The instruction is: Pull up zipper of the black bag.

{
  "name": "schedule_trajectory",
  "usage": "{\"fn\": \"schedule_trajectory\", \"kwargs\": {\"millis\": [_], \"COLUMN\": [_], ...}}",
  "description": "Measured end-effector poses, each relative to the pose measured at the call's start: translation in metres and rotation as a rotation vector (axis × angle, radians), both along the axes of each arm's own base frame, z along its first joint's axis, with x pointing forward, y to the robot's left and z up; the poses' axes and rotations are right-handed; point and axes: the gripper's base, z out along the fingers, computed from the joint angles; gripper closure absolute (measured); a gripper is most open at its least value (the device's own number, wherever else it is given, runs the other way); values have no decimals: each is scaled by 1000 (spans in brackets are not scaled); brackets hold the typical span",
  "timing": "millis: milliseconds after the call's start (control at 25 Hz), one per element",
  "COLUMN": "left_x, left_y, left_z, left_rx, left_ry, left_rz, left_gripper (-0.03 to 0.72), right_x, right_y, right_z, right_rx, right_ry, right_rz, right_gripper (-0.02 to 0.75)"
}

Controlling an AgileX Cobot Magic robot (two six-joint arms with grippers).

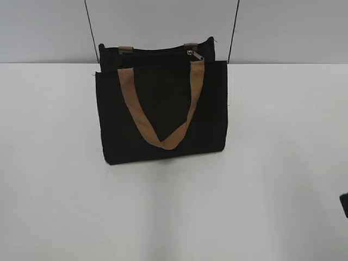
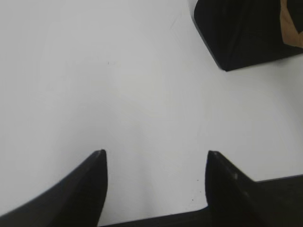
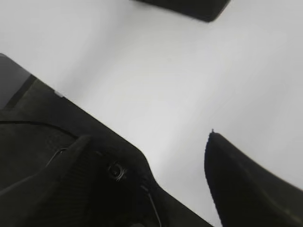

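A plain white counter [image 1: 283,179] fills most of the exterior view, smooth and matte, with soft, even light and only a faint shadow near its middle. Behind it rises a pale grey wall [image 1: 43,27], meeting the counter's far edge in a straight horizontal line. Two thin dark cables [image 1: 91,32] hang down the wall, one on either side of centre.

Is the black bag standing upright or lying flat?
Upright: the black bag stands on its base, zipper at the top edge, tan handle hanging down its face.
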Motion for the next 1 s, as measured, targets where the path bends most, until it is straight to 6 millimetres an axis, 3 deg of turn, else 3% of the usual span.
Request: {"fn": "schedule_trajectory", "kwargs": {"millis": [280, 1000], "left_x": [0, 0], "left_y": [0, 0], "left_z": [0, -1], "left_rx": [-1, 0], "left_ry": [0, 3], "left_rz": [0, 0], "left_gripper": [231, 235], "right_x": [-33, -33], "right_y": [-18, -20], "right_z": [-32, -29], "right_rx": [-44, -71], "right_ry": [-138, -131], "right_rz": [-93, -99], "right_gripper": [195, 195]}}
